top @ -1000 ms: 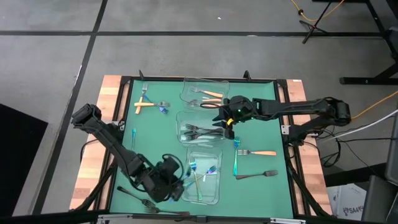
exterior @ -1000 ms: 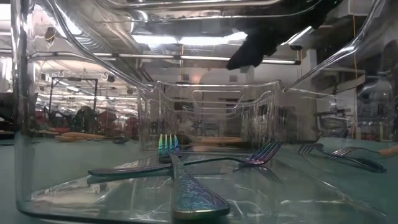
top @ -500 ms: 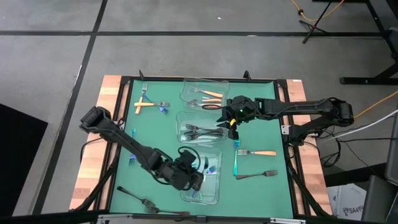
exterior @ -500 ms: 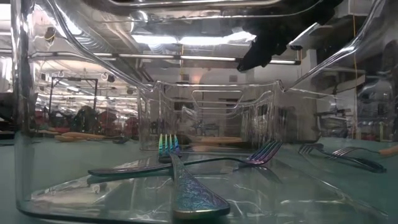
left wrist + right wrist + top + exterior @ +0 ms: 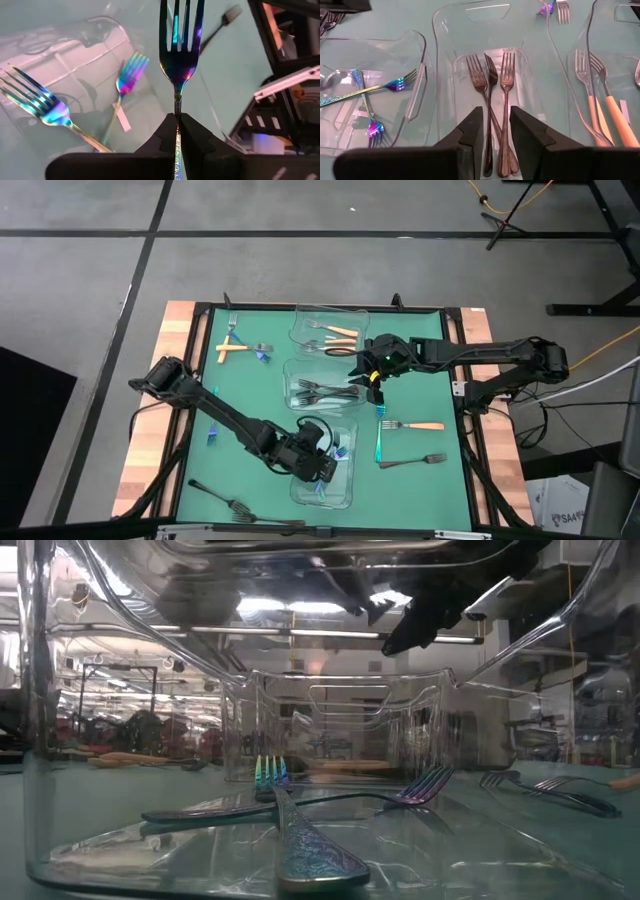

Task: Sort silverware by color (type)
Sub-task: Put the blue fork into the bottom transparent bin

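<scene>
Left wrist view: left tool (image 5: 177, 131) clenched on iridescent fork (image 5: 179, 55) over nearest container (image 5: 345, 492). Lower inside walls, release flat. Right tool (image 5: 495, 131) parted, empty.

Apart from partly readable lettering on a box in the high view, no readable text, label, brand, number or sign is showing in any view. Nothing legible is appearing on the forks, the clear containers, the arms or the counter, and the room behind is offering only blurred shapes.

forks (image 5: 492, 95) crowding middle container (image 5: 485, 65) floor
</scene>
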Motion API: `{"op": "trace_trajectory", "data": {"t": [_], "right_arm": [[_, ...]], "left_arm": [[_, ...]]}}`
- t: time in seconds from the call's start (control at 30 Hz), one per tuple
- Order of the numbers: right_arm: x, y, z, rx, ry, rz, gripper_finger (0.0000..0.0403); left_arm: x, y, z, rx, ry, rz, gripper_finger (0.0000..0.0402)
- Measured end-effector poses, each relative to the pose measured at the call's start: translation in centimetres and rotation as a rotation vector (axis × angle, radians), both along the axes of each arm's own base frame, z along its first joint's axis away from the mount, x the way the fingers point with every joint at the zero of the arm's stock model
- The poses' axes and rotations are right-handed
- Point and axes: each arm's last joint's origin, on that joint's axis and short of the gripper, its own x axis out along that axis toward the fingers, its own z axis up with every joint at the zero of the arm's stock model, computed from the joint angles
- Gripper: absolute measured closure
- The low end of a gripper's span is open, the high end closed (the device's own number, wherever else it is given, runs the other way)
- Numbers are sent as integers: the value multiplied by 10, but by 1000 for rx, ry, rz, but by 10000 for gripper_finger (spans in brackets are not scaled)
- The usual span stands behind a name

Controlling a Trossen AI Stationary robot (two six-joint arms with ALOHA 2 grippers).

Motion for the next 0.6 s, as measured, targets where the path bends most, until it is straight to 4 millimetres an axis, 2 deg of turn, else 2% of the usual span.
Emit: {"op": "trace_trajectory", "data": {"t": [0.4,0.6], "right_arm": [[0,0,0,0,1,0,315],[0,0,0,0,1,0,315]], "left_arm": [[11,4,-37,-33,124,-40,398],[14,9,-46,-47,172,-45,398]]}}
